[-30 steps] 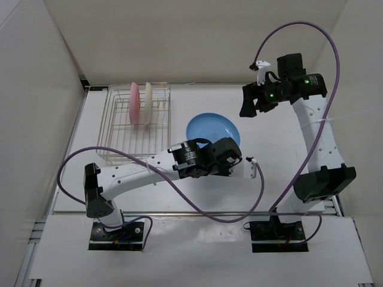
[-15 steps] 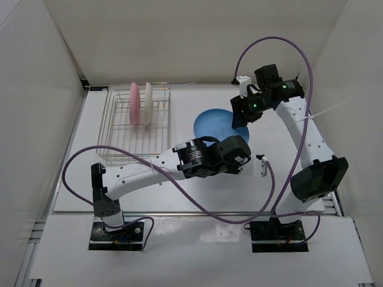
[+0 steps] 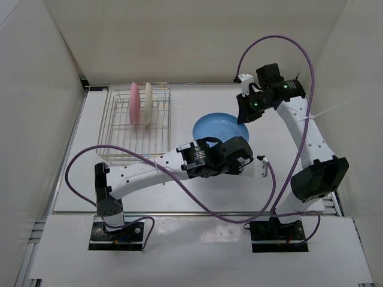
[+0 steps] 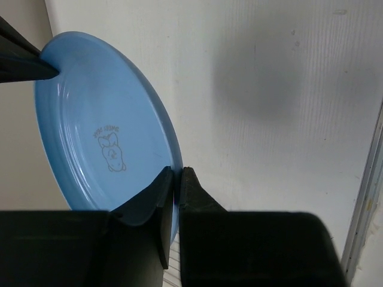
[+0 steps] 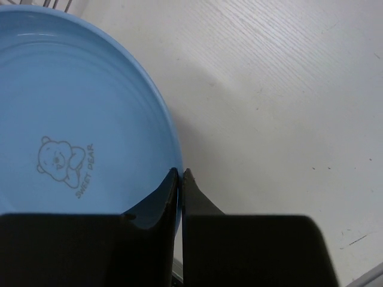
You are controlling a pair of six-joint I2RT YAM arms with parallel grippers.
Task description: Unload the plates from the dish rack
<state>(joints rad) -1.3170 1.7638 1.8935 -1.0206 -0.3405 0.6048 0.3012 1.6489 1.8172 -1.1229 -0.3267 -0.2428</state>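
Two grips act on one item, the light blue plate [image 3: 216,127]. My left gripper [image 4: 176,173] is clenched on the plate's near rim, with one finger on the inner face and one on the underside. My right gripper [image 5: 180,174] is clenched on the far-right rim in the same manner. The plate sits face up between the two grippers, over the table [image 3: 272,143] and just right of the dish rack [image 3: 128,146], outside it. Its underside is clear of the table. A bear print [image 5: 60,161] marks the centre of the inner face.

The pink plate [image 3: 135,103] and the cream-white plate [image 3: 148,101] stand on edge, side by side, between the dividers at the far end of the dish rack, the pink one on the left.
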